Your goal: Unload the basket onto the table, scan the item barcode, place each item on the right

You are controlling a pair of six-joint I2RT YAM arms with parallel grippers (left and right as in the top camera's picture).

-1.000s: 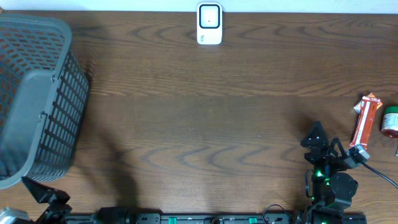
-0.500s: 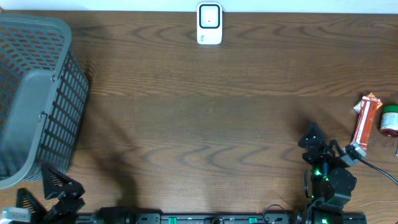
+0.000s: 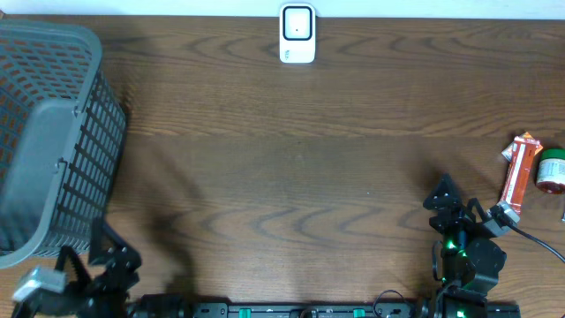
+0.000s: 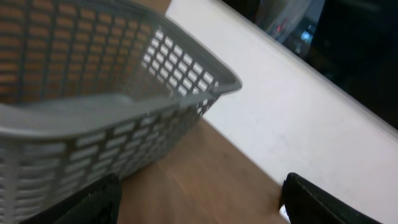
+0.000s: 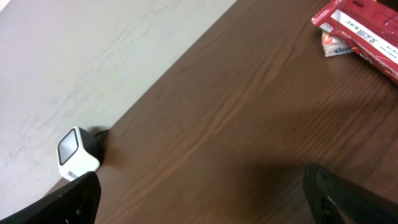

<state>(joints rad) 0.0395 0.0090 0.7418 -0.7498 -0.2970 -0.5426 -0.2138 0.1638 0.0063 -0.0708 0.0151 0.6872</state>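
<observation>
Left jaws: mine stand spread with nothing between them, high at the near left corner, just beside the grey basket (image 3: 53, 132).
Right jaws: mine are spread wide and empty, over the counter (image 3: 300, 177) at front right.
Snack bar (image 3: 520, 170): red wrapper, flat at the right edge, beside a green-topped tub (image 3: 553, 170).
Scanner (image 3: 297, 34): white, far edge, centre.

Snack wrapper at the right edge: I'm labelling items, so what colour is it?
The wrapper is mainly red, clearest in right wrist view.
</observation>
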